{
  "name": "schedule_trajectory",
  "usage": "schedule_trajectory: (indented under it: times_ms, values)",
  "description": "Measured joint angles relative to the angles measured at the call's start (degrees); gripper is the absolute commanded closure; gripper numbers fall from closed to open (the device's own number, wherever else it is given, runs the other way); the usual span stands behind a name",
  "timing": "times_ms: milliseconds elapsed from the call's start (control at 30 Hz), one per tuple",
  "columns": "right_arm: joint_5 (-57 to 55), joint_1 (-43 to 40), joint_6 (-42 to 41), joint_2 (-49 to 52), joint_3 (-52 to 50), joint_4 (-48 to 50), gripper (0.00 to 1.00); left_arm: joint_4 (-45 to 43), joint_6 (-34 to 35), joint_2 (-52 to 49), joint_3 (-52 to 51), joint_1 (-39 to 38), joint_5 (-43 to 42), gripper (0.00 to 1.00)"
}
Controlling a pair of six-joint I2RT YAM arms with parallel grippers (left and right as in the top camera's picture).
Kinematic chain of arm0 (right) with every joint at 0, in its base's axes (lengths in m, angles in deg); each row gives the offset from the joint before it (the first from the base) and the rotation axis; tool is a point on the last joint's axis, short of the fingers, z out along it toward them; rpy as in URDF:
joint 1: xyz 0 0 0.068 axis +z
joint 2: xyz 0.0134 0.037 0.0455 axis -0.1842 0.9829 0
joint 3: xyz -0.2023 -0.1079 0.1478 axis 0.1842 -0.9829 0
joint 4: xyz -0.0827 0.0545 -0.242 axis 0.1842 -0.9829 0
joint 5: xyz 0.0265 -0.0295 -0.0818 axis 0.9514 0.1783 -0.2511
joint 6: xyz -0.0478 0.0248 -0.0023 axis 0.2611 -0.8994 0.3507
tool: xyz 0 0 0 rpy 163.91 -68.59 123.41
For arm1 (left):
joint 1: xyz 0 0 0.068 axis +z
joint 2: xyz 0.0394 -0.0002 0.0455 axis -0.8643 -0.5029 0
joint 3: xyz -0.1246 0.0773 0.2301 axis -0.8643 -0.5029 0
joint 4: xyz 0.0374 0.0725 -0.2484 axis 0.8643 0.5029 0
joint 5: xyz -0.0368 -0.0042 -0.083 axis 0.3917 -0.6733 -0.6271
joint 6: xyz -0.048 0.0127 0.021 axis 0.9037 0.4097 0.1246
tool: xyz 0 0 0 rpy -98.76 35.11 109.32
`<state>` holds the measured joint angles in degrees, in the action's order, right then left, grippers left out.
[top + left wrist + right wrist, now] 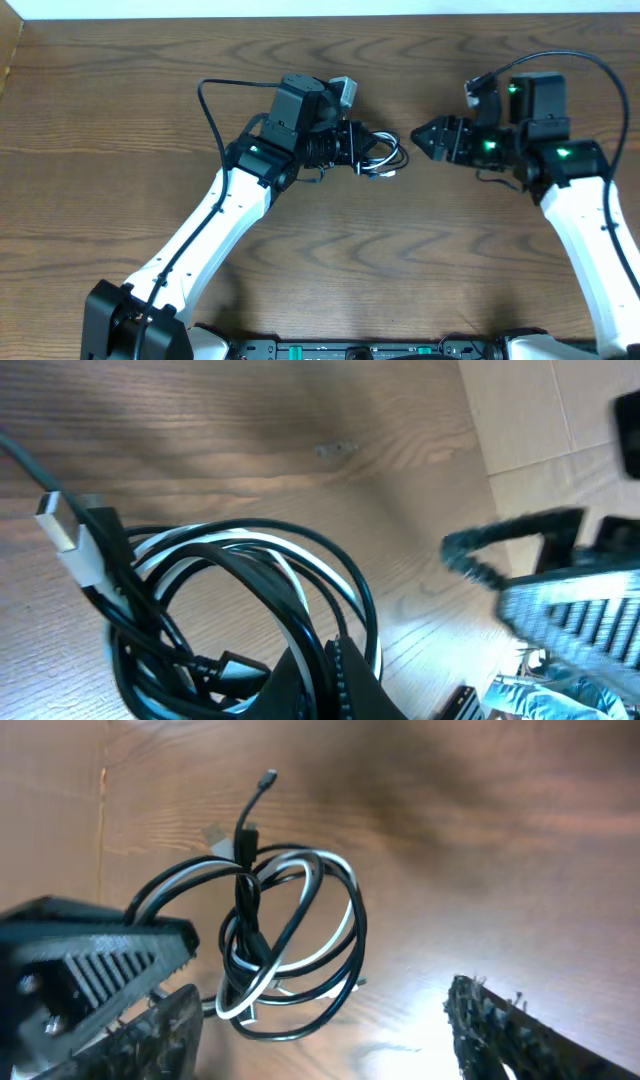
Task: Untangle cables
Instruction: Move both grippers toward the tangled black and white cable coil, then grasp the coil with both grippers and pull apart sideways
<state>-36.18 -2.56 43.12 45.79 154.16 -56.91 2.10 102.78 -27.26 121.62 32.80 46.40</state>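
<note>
Overhead: cables [386, 158] pinched in left gripper [362, 150]; right gripper [421, 137] near, spread.

We find the overhead view bright, even and sharp, its shadows soft. Between the fingers [500, 1030] of the right claw [315, 1020], white glare washes the worktop [520, 870]. The cables [290, 930] ahead stay crisp, while the fingers themselves blur.

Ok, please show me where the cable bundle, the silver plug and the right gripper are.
cable bundle [246, 905], right wrist view, black wrapped middle.
silver plug [57, 520], left wrist view, metal shell.
right gripper [418, 137], overhead view, between fingertips.
</note>
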Motion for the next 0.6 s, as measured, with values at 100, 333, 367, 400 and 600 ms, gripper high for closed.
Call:
schedule_trajectory:
  times_ms: [100, 333, 367, 400, 600]
  values:
    - [-0.20, 1.16, -4.63, 3.13, 0.00, 1.16, 0.24, -0.02, 0.15, 0.00, 0.00, 0.70, 0.24, 0.92]
    - [5.35, 3.28, -10.03, 10.58, -0.02, 8.63, 0.24, 0.52, 0.17, 0.00, 0.00, 1.07, 2.84, 0.92]
    - [5.99, 3.82, -10.60, 11.32, -0.02, 9.29, 0.25, 0.57, 0.17, 0.00, 0.00, 1.09, 3.26, 0.93]
    - [7.23, 4.87, -11.82, 12.61, -0.02, 11.04, 0.28, 0.52, 0.17, 0.00, 0.00, 1.09, 3.78, 0.92]
    - [9.86, 8.81, -16.11, 16.79, -0.02, 13.62, 0.50, 0.57, 0.17, 0.00, 0.00, 1.07, 5.99, 0.93]
